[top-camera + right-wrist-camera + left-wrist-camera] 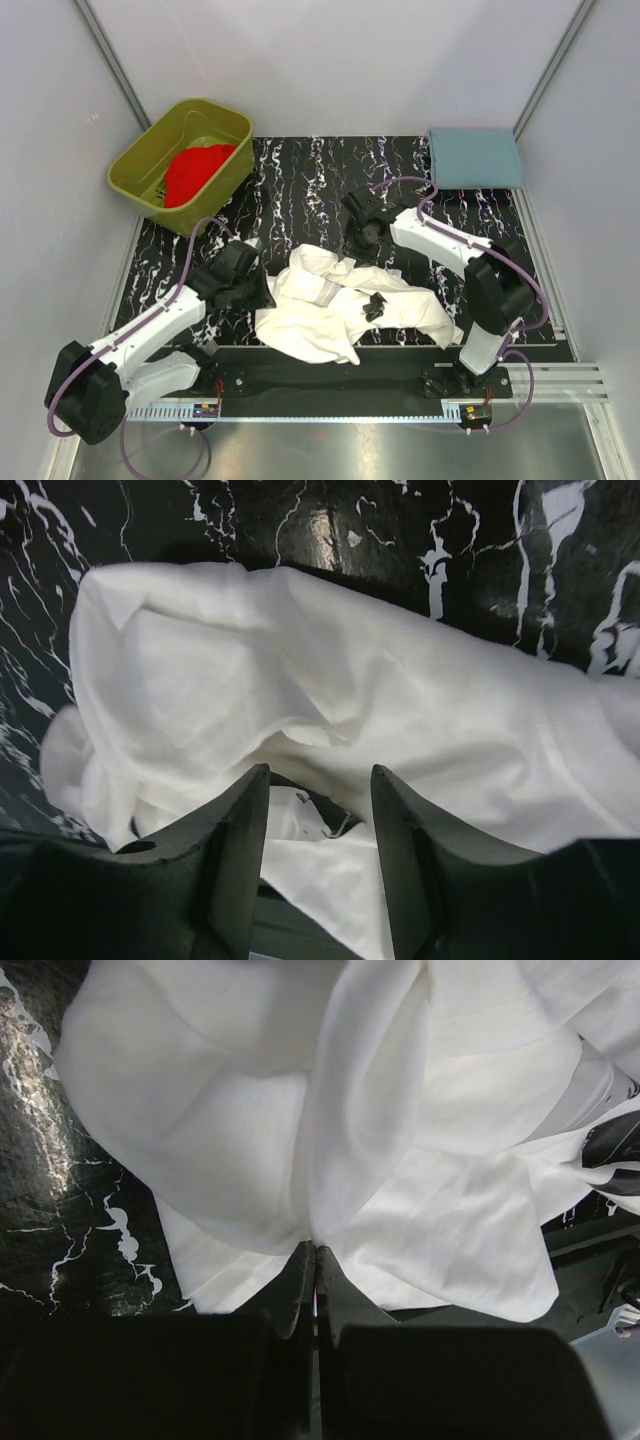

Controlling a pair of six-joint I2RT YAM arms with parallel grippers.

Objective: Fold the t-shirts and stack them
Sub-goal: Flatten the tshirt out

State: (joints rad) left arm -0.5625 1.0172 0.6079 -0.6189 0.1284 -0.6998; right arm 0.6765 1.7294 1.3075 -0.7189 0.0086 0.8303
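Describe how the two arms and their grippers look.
The left arm and right arm have white link shells and black joint housings. A purple cable loops along each. The left gripper and right gripper have matte black tapered fingers.

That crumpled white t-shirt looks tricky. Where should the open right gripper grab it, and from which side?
Probably the raised fold along the white t-shirt's far edge, coming from above. It stands up just ahead of the right gripper's open jaws, so the fingers can straddle it. The left gripper pinches the shirt's left side, so this hold would let the two spread it.
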